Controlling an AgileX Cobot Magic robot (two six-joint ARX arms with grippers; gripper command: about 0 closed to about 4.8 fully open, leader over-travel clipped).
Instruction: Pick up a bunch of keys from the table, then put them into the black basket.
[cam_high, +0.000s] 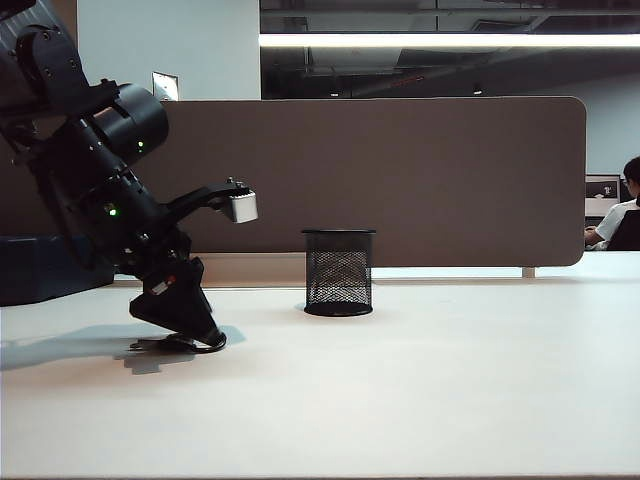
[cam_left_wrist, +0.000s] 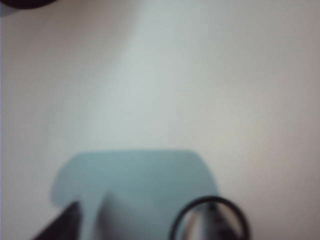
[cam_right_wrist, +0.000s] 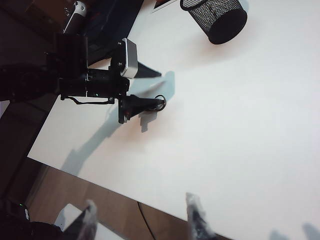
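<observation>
White table (cam_high: 420, 400) carries the bunch of keys (cam_high: 196, 343) at the left, directly under the left gripper (cam_high: 205, 340), whose fingers flank the key ring without clearly pinching it (contact is too blurred to judge). Well to the right stands the black basket (cam_high: 338, 272). The right gripper (cam_right_wrist: 142, 220) hangs partly open above the table edge, holding nothing.
</observation>
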